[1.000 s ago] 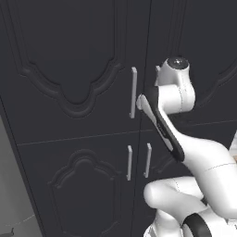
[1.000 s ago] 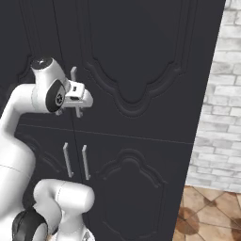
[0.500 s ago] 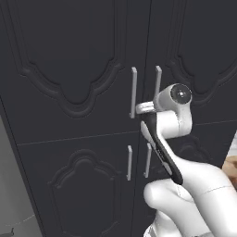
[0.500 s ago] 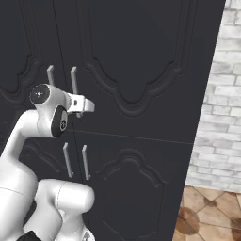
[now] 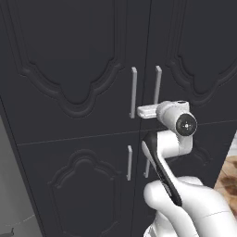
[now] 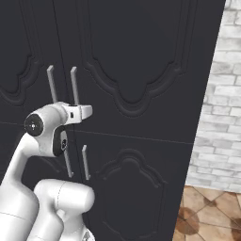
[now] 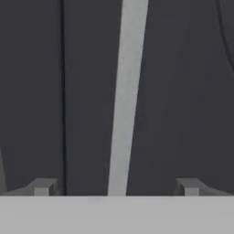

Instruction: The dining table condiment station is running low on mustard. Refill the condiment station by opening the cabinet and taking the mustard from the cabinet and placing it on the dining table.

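Observation:
The cabinet [image 5: 78,69] is a tall charcoal unit with curved raised panels, and its doors are closed. Two silver bar handles [image 5: 134,91] flank the seam of the upper doors. My gripper [image 5: 139,111] points at the lower ends of these handles and stands open. In the hand view one handle [image 7: 127,96] runs upright between my fingertips [image 7: 43,187], just beside the door seam, and nothing is gripped. From the right base view the gripper [image 6: 88,112] sits just below and beside the handles [image 6: 74,86]. The mustard is hidden. The dining table is out of view.
Two shorter handles [image 5: 129,162] mark the lower cabinet doors. A white brick wall [image 6: 219,103] stands right of the cabinet above a brown tiled floor [image 6: 207,216]. A grey surface [image 5: 11,194] borders the cabinet on the left.
The wrist has dropped from above the upper handles to their lower ends, with the hand staying close to the door seam. The doors have not moved.

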You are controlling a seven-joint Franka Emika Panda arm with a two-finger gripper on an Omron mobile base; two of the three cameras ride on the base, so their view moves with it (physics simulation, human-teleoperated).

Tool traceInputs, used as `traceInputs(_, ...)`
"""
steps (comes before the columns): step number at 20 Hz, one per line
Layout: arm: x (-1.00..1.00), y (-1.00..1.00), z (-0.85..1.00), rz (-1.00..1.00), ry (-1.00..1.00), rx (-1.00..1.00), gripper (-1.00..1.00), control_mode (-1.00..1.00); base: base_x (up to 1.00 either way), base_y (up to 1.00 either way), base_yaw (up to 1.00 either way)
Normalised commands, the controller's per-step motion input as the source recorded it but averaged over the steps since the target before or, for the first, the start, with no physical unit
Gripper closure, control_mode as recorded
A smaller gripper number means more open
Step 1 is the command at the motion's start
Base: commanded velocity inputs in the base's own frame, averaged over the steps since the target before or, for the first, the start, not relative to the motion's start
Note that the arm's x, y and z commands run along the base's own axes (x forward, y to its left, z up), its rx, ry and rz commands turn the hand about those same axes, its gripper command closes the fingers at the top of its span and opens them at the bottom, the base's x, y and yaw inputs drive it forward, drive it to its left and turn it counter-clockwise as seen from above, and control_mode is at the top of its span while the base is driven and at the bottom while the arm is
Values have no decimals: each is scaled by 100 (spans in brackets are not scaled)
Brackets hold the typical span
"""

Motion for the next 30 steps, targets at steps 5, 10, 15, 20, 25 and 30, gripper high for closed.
traceInputs(5,-6,0,19,0,-19,0,-100,-100,0,0,0)
traceInputs(10,0,0,17,0,-18,0,-100,-100,0,0,0)
traceInputs(15,7,0,8,0,-13,0,-100,-100,0,0,0)
traceInputs(20,25,0,5,0,-3,0,-100,-100,0,0,0)
traceInputs(25,34,0,0,0,0,0,-100,-100,0,0,0)
traceInputs(30,28,0,0,2,0,0,-100,-100,0,0,0)
